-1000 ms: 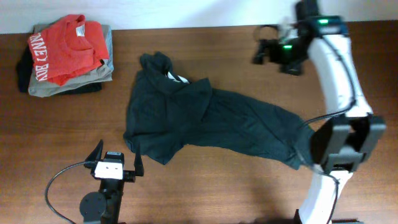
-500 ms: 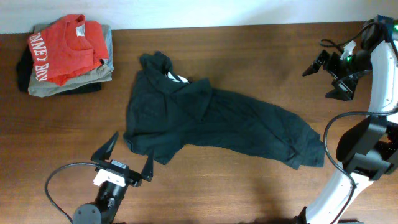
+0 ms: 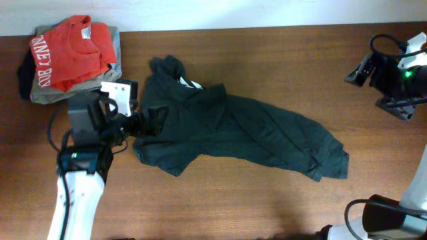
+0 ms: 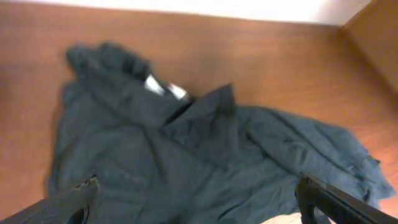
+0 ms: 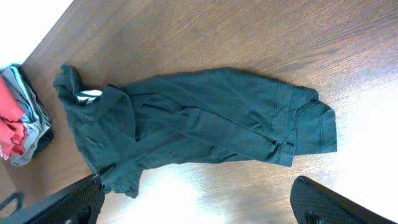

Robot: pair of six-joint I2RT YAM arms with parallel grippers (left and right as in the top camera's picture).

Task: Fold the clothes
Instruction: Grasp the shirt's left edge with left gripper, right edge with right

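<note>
The dark T-shirt [image 3: 233, 133] lies crumpled and spread across the middle of the table, with a bit of white [image 3: 190, 83] showing near its collar. My left gripper [image 3: 148, 120] is open and empty, high above the shirt's left edge. In the left wrist view the shirt [image 4: 186, 149] fills the frame between the wide-open fingers [image 4: 199, 199]. My right gripper [image 3: 375, 90] is open and empty, high at the far right, well clear of the shirt. The right wrist view shows the whole shirt [image 5: 199, 124] beyond the open fingers [image 5: 199, 202].
A pile of folded clothes with a red shirt [image 3: 67, 53] on top sits at the back left corner; it also shows in the right wrist view [image 5: 9, 124]. The brown wooden table [image 3: 267, 200] meets a white wall at the back.
My left arm has swung from the table's front edge up to the shirt's left edge. My right arm has moved right, away from the shirt. The shirt has not moved.
</note>
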